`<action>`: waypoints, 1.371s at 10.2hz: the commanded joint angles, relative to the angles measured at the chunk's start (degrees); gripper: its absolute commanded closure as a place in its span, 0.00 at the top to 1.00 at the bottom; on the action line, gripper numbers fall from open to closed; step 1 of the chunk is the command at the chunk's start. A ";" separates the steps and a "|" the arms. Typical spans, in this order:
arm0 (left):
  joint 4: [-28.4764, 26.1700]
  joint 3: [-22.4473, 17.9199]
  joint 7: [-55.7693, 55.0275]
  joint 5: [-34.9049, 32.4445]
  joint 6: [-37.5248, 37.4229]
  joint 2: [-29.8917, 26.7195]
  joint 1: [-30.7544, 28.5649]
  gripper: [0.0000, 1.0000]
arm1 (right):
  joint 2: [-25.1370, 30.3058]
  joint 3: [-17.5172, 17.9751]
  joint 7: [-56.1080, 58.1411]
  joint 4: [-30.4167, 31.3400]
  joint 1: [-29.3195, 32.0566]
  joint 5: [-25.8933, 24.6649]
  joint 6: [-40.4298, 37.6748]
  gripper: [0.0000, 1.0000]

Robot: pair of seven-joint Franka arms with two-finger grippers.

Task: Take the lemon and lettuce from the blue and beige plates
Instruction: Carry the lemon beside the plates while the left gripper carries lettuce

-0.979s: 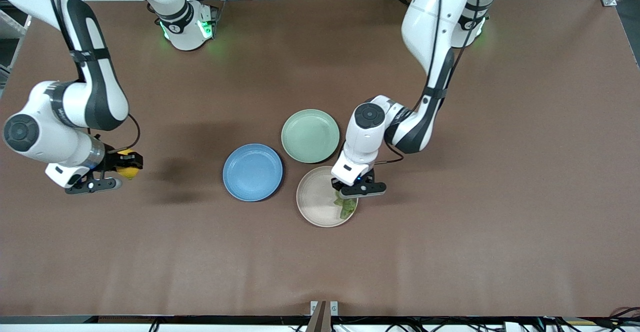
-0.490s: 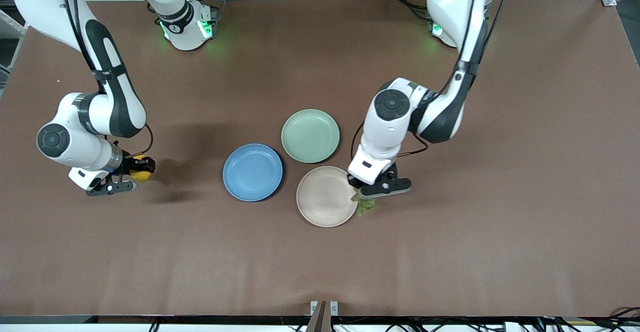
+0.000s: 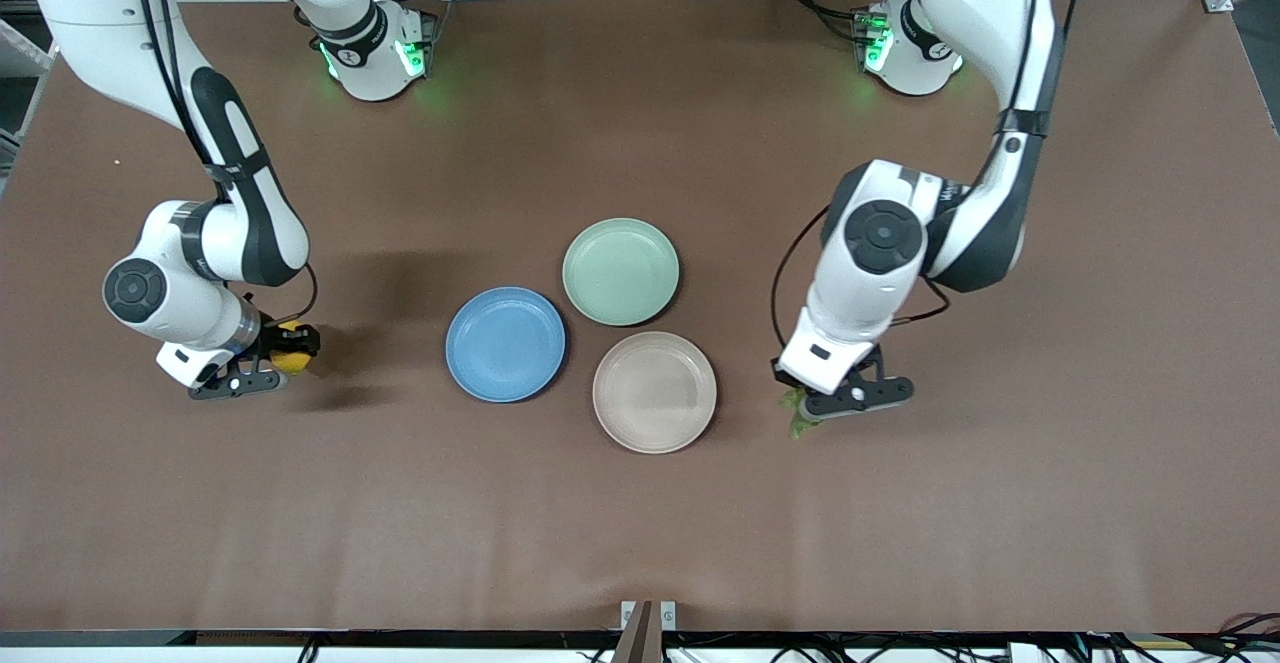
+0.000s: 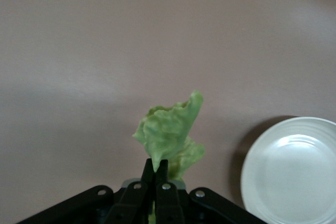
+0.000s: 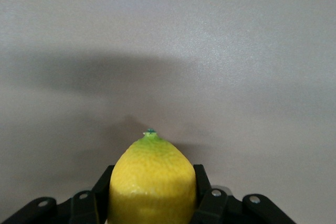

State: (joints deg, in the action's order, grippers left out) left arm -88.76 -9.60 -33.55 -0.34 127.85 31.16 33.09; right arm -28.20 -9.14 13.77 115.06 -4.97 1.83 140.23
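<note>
My left gripper point(image 3: 812, 409) is shut on the lettuce point(image 3: 801, 423), a crinkled green leaf, and holds it over bare table beside the beige plate point(image 3: 654, 392), toward the left arm's end. The leaf point(image 4: 169, 132) hangs from the closed fingertips in the left wrist view, with the beige plate point(image 4: 291, 171) off to one side. My right gripper point(image 3: 285, 353) is shut on the yellow lemon point(image 3: 290, 357) over bare table toward the right arm's end, well away from the blue plate point(image 3: 506, 344). The lemon point(image 5: 151, 182) fills the jaws in the right wrist view.
A pale mint-green plate point(image 3: 621, 271) lies farther from the front camera, touching close to the blue and beige plates. All three plates hold nothing. The brown table point(image 3: 640, 523) stretches wide around them.
My left gripper lifted the lettuce off the beige plate and carried it toward the left arm's end. My right gripper came down a little toward the table with the lemon.
</note>
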 commanded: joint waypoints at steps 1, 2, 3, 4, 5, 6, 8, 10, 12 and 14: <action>-1.42 0.72 3.83 -0.36 -1.81 -2.33 -3.45 0.00 | -0.28 0.26 0.03 -0.19 0.32 1.32 0.66 0.76; -1.42 0.72 5.33 0.33 -1.99 -2.51 -4.69 0.00 | -0.28 0.26 0.03 -0.19 0.23 4.12 0.31 1.00; -1.42 0.63 7.86 1.21 -3.38 -2.69 -5.57 0.00 | -0.28 0.26 0.03 -0.19 -0.12 5.80 -0.04 1.00; -1.42 0.63 11.20 1.39 -5.74 -2.69 -7.06 0.00 | -0.19 0.26 -0.06 -0.45 -0.30 5.91 -0.22 1.00; -1.42 0.54 13.93 1.48 -8.20 -2.69 -8.03 0.00 | 0.16 0.17 -0.06 -1.15 -0.39 5.91 -0.92 1.00; -1.42 0.46 16.13 1.39 -10.23 -2.43 -9.00 0.00 | 1.29 0.17 -0.06 -1.77 -0.56 5.91 -3.10 1.00; -1.50 0.63 20.18 1.66 -12.43 -1.81 -10.85 0.00 | 6.55 0.00 -0.24 -2.65 -0.65 5.91 -10.73 1.00; -1.50 0.63 23.69 2.01 -13.41 -1.37 -12.95 0.00 | 9.20 0.00 -1.46 -3.27 -0.56 5.91 -14.10 1.00; -1.59 0.54 25.02 3.15 -13.50 -0.49 -13.66 0.00 | 12.62 0.00 -3.74 -3.27 -0.83 5.82 -16.73 1.00; -1.59 0.63 25.12 4.20 -13.50 0.91 -13.67 0.69 | 16.14 0.00 -6.02 -3.27 -1.09 5.03 -20.07 1.00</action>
State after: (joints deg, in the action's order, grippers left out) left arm -90.60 -9.30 -10.04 1.72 114.96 31.24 19.66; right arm -15.74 -9.07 10.22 110.65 -5.55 6.82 122.38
